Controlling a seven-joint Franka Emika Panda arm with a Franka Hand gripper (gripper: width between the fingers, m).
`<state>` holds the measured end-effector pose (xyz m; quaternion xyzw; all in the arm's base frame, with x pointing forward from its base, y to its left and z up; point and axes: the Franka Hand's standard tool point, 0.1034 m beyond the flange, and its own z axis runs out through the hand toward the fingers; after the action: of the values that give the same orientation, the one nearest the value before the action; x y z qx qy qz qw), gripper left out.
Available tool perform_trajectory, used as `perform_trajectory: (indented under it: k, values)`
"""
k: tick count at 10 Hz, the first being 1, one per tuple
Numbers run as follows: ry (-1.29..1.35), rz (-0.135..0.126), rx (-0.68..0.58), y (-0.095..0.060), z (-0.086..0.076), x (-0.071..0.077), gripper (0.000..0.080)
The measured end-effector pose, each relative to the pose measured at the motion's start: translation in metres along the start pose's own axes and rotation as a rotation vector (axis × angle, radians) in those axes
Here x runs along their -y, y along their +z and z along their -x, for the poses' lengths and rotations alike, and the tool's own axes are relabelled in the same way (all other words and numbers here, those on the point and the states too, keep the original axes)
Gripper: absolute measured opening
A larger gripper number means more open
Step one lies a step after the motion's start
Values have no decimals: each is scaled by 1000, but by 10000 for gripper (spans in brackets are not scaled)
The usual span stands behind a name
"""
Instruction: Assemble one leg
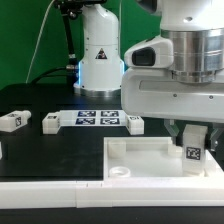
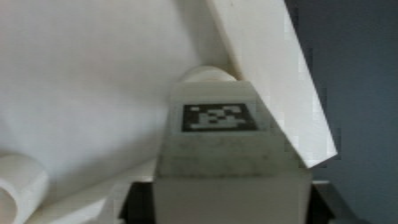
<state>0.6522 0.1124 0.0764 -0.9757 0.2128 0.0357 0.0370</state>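
Observation:
My gripper [image 1: 193,150] is shut on a leg [image 1: 193,151], a small white block with a black-and-white tag, and holds it over the right part of the large white tray-like piece [image 1: 135,150]. In the wrist view the held leg [image 2: 221,140] stands between my dark fingers [image 2: 139,200], tag facing the camera, its tip at the tray piece's raised wall [image 2: 267,70]. A round corner socket [image 2: 22,190] shows at the picture's edge. Three more legs lie on the black table: one [image 1: 12,121], one [image 1: 51,121] and one [image 1: 133,123].
The marker board [image 1: 95,119] lies between the loose legs at the back. A white robot base [image 1: 98,55] stands behind it, with cables at the exterior view's left. The table's front edge runs below the tray piece.

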Motion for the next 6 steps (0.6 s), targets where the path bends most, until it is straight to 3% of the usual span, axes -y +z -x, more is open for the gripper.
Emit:
perform_trajectory:
  k: [2,3,4,5,6]
  values:
    - [22,-1,1,0,0,0,298]
    - [42,-4,3,1,0,0,512]
    - [92,-9,6,1,1,1,512]
    - [247,-23,17,1,3,5,617]
    - [446,-42,35,1,6,10,644]
